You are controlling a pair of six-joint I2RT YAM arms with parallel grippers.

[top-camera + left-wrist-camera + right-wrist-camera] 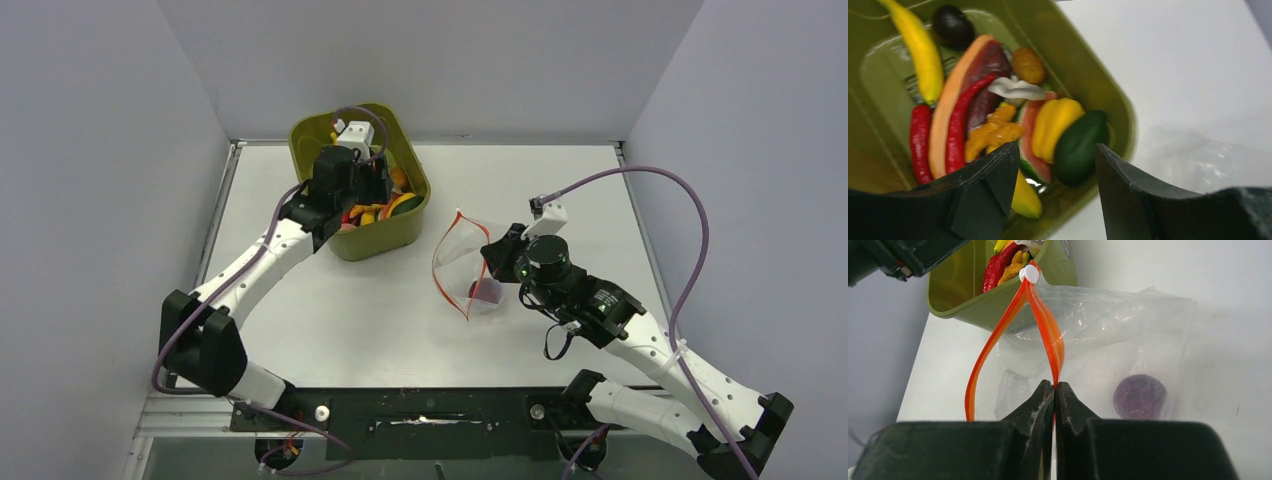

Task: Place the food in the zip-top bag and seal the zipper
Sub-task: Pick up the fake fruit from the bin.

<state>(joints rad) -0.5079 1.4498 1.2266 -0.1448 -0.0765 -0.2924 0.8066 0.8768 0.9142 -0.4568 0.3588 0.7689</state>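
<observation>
The food [998, 115] lies heaped in an olive-green bin [1088, 65]: a yellow banana [923, 50], red peppers [955, 125], a yellow pepper [1055, 122] and a dark green piece [1078, 145]. My left gripper [1057, 147] hovers open above the heap's near edge, holding nothing. The clear zip-top bag [1108, 325] is held upright to the right of the bin, with one purple round piece [1139, 396] inside. My right gripper [1054, 385] is shut on the red-orange zipper [1045, 325], holding one lip up so the mouth gapes. In the top view the bag [462, 255] sits between the bin [300, 140] and my right gripper [497, 255].
A white slider [1029, 273] sits at the far end of the zipper, close to the bin's wall [978, 305]. Grey walls enclose the white table [560, 190] on the left, back and right. A purple cable [690, 210] loops above the right arm.
</observation>
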